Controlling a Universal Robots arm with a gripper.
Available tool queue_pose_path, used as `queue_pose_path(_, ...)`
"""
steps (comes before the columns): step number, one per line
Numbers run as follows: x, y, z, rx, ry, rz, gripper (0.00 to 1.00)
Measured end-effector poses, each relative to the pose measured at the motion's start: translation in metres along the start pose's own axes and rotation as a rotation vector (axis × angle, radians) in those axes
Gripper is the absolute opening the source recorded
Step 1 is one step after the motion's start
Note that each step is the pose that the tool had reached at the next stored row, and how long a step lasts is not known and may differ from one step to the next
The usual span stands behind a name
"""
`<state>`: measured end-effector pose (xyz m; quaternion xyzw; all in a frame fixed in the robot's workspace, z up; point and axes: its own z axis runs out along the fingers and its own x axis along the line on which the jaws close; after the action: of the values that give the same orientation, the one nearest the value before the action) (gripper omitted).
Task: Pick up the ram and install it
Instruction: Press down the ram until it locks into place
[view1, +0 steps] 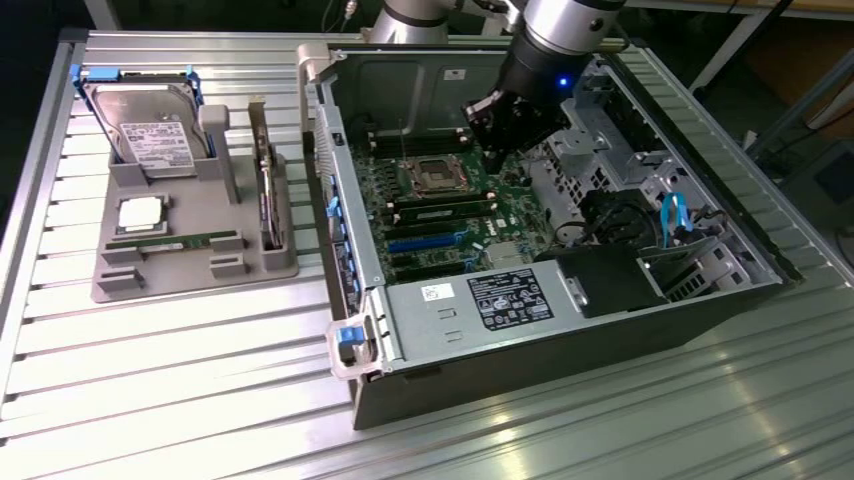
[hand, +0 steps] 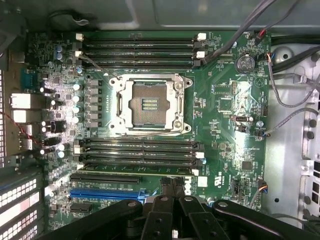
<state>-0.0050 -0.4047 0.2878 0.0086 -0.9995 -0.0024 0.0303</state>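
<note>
A long green ram stick stands in one of the memory slots just below the empty processor socket on the motherboard; in the wrist view this ram is in the slot row closest to my fingertips. My black gripper hangs inside the open computer case, over the motherboard near the socket. In the wrist view the gripper has its fingers pressed together with nothing between them, right beside the end of that ram. Another green stick lies in the grey tray outside the case.
The grey tray at the exterior view's left also carries a hard drive and a square silver processor. Case walls, a metal drive cage, cables and the power supply crowd the motherboard.
</note>
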Motion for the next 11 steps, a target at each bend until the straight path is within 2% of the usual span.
queue_pose_path(1,0.000,0.0000,-0.0006,0.0003,-0.0003,0.001,0.11)
queue_pose_path(5,0.004,0.0001,-0.0031,-0.0005,-0.0089,0.005,0.11)
queue_pose_path(11,0.013,0.0003,-0.0109,-0.0005,-0.0280,0.014,0.11)
